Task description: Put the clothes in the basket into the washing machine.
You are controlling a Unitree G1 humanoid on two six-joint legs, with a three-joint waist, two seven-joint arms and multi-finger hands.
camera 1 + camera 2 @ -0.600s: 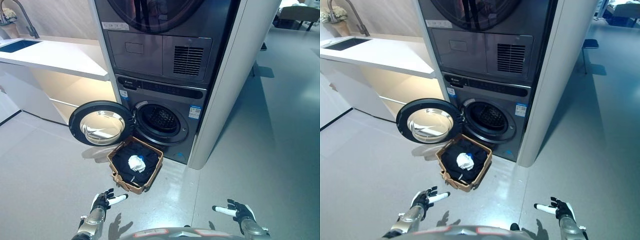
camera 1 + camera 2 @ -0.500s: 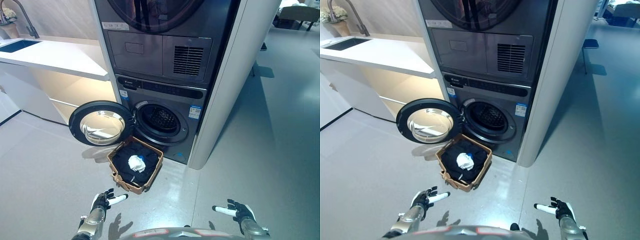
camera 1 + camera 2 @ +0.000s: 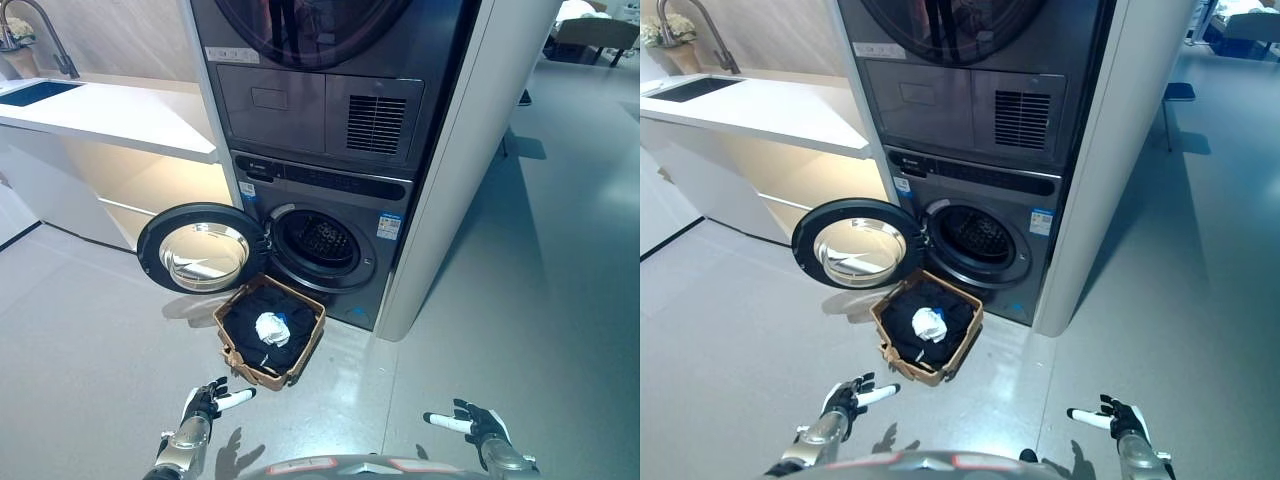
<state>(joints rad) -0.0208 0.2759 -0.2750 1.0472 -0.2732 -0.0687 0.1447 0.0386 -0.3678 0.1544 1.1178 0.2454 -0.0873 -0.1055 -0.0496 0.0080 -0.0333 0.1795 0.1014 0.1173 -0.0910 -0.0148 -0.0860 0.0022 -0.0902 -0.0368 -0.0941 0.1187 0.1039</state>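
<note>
Nothing among the laundry has shifted since the frame half a second earlier; only the camera has tilted up a touch, and both hands hover where they were. Low at the left, the robot's left hand [image 3: 205, 402] hangs above the grey floor [image 3: 90, 350] with fingers spread and straight, holding nothing. Well apart at the right, the right hand [image 3: 470, 421] matches it, fingers splayed and empty. Just ahead of the left hand sits a brown woven rectangular basket [image 3: 246, 365], filled with dark clothes [image 3: 288, 322] and a crumpled white garment [image 3: 270, 327] on top. Directly beyond the basket stands the dark grey front-loading washing machine [image 3: 330, 195], its drum [image 3: 325, 240] exposed. Its round glass door [image 3: 203, 248] is swung open to the left. Farther left runs a white countertop [image 3: 120, 120] with a sink [image 3: 35, 92].
</note>
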